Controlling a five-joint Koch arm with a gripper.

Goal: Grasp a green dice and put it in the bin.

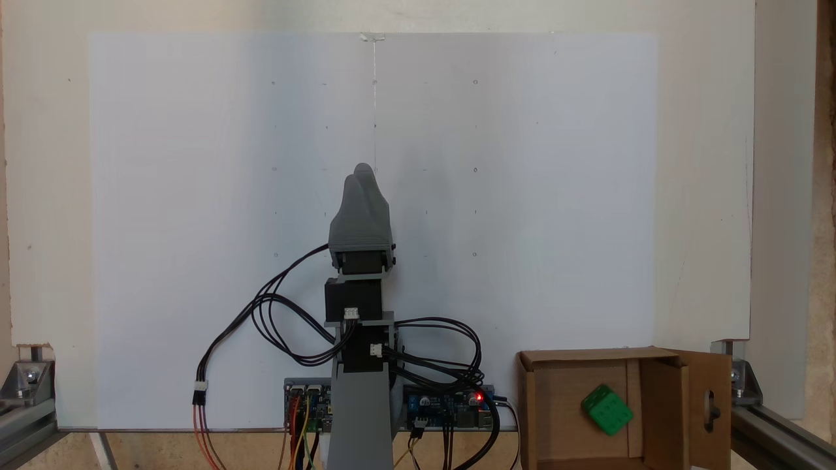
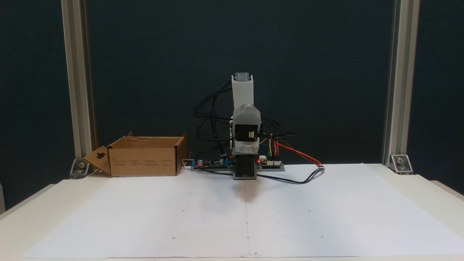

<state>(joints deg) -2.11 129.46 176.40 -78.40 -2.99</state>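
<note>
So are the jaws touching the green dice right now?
Apart. A fixed view shows the dice lying inside the box, with the gripper far off over the white sheet.

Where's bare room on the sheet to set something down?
The white sheet is bare on both sides of the gripper and beyond it. Crowded: the boards and cables at the arm's base, beside the bin holding the dice.

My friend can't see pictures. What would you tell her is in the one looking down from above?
A green dice lies inside the open cardboard bin at the lower right. The grey robot arm is folded at the bottom middle, its claw over white paper.
</note>
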